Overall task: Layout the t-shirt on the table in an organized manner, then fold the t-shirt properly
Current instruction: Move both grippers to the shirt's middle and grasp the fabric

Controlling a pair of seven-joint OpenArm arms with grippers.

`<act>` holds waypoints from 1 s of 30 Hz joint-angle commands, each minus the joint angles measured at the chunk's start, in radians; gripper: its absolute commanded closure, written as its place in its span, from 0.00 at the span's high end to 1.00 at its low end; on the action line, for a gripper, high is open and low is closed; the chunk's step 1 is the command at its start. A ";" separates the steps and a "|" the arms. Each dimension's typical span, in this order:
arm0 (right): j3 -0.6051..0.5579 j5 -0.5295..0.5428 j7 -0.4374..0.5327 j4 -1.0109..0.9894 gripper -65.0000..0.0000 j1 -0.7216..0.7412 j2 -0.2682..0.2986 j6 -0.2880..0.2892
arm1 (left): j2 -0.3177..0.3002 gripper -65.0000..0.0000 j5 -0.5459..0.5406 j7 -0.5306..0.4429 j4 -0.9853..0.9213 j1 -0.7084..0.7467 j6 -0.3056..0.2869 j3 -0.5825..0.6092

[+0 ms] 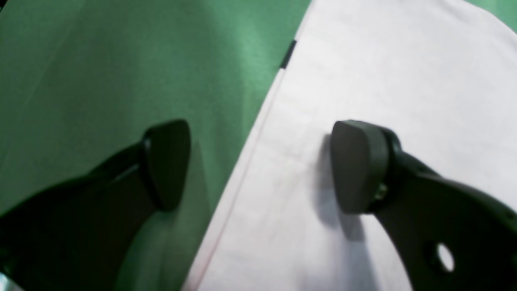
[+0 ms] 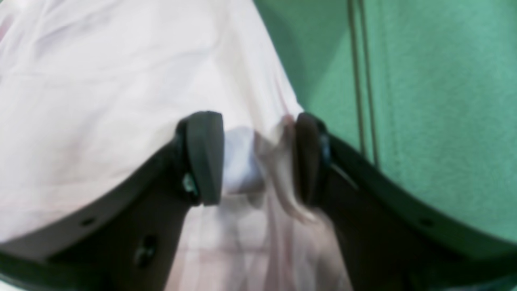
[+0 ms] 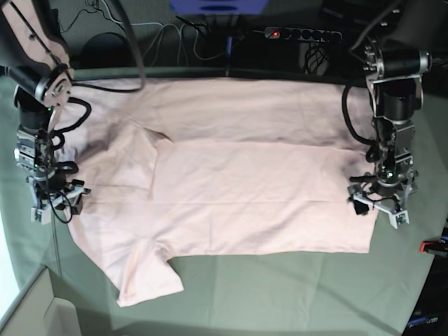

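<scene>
While the left gripper [image 1: 260,165] stands with its jaws spread wide, one pad [image 1: 167,163] sits over the table [image 1: 101,68] and the other over the t-shirt [image 1: 383,72], so that the garment's straight hem edge runs between them; nothing is clamped. In the base view this gripper [image 3: 381,201] is at the shirt's edge on that view's right, pointing down. The right gripper [image 2: 258,157] has its jaws partly parted around a gathered fold of pink fabric — the cloth bunches against one pad [image 2: 309,157], while a gap shows beside the other pad, so whether the fabric is actually pinched cannot be told. In the base view this gripper [image 3: 52,203] is at the sleeve end of the shirt on that view's left. The t-shirt [image 3: 245,182] lies spread across the table [image 3: 280,294], plain pink side up, its body mostly flat with mild wrinkles; one sleeve points toward the near edge. A red clamp [image 3: 432,246] grips the table's rim at the right of the base view — near the left arm. A power strip [image 3: 301,33] and cables lie beyond the far edge.
</scene>
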 commanded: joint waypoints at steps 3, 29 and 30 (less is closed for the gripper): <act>0.001 0.003 -0.005 0.010 0.24 0.011 0.012 0.004 | -0.011 0.80 0.002 -0.025 0.013 -0.029 -0.001 -0.001; 0.010 0.012 0.004 0.019 0.05 0.015 0.012 0.039 | -0.011 0.00 -0.003 -0.025 -0.123 -0.107 -0.001 0.051; 0.012 0.026 0.004 0.023 0.03 0.015 0.012 0.073 | -0.011 0.00 -0.003 -0.025 -0.097 -0.104 -0.001 0.049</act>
